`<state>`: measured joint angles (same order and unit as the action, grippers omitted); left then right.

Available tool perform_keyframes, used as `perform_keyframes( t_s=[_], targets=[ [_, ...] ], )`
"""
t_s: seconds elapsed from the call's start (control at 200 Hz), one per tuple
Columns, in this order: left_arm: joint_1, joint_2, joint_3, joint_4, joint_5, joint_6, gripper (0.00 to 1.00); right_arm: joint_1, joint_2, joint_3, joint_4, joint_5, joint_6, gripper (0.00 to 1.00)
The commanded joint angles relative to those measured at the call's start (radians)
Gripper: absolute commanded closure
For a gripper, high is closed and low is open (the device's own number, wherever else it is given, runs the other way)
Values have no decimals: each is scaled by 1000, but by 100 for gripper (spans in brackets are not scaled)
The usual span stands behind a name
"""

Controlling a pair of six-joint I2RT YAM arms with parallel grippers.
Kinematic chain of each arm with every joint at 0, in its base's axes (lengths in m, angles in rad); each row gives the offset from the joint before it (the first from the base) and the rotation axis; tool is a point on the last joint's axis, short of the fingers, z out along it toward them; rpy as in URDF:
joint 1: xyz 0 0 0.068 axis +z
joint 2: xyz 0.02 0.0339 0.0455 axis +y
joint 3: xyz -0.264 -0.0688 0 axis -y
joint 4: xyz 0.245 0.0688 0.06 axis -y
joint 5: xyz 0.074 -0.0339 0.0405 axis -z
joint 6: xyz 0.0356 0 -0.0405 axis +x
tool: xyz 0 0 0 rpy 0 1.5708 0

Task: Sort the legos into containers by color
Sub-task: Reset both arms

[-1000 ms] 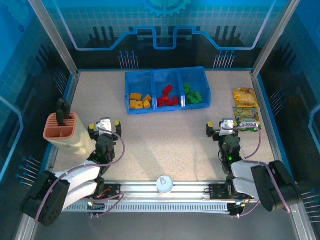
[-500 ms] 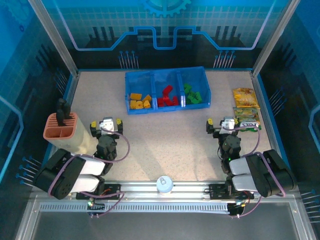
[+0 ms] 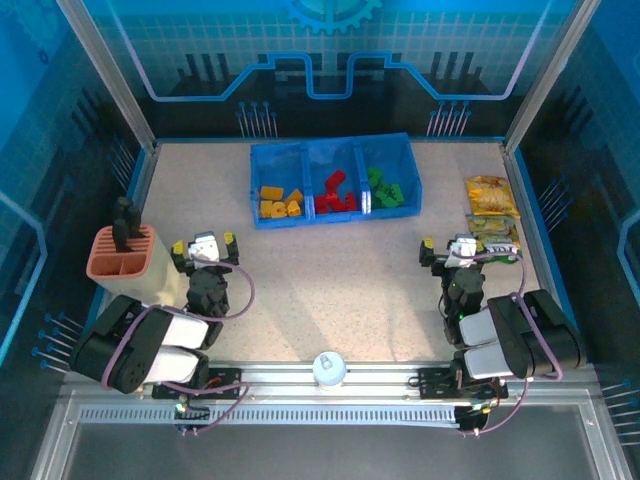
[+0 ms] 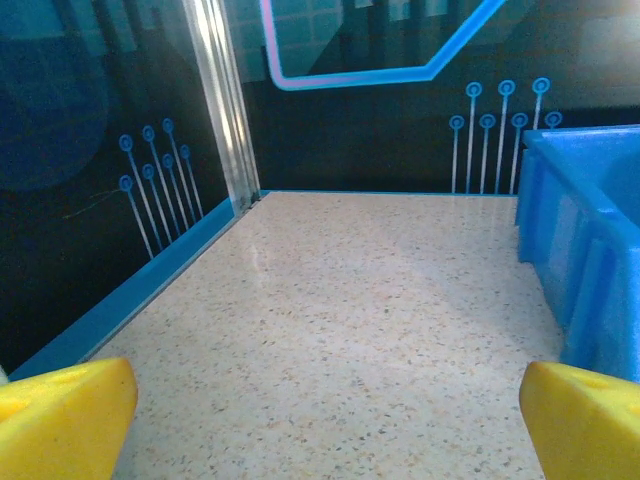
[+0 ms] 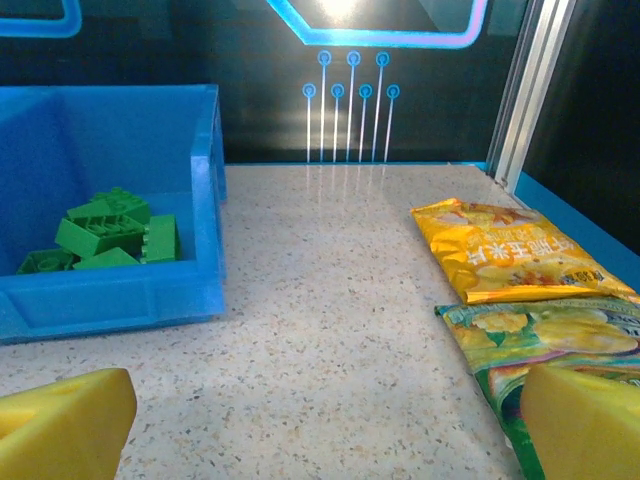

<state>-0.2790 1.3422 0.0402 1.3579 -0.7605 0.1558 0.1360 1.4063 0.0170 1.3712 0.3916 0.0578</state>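
Since a second earlier the left tool [image 3: 203,244] had edged left and the right tool [image 3: 463,246] right, and each stood with jaws spread wide, holding nothing. From left to right the containers [image 3: 332,141] held yellow-orange, red and green legos [image 3: 337,192], their row running crosswise on the worktop [image 3: 330,290], ahead and right of the left tool, ahead and left of the right. I judged neither tool clearly nearer: the yellow end sat closer to the left one, the green end to the right.
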Motion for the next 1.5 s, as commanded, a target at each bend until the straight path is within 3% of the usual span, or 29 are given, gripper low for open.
perform_keyframes(
  t_s=[0.0,0.475,0.59,0.82,0.98,1.126,1.391,1.496],
  targets=[
    [15,-12,-17,44,49,-64,1,-17,44,36,54,22,24,0],
    [31,59,34,45,119,-85,1,19,160,102,53,-161,-107,0],
    [76,91,47,44,135,-121,1,83,189,132,52,-95,-172,0],
    [141,163,76,45,189,-173,1,86,192,133,52,-87,-175,0],
    [141,184,85,44,310,-127,1,85,196,139,52,-77,-176,0],
    [136,274,127,46,500,-42,1,85,210,162,47,-55,-180,0],
    [116,273,127,44,475,-27,1,37,148,307,-297,-15,-95,0],
    [116,273,128,44,474,-27,1,-44,129,360,-447,-110,-18,0]
  ],
)
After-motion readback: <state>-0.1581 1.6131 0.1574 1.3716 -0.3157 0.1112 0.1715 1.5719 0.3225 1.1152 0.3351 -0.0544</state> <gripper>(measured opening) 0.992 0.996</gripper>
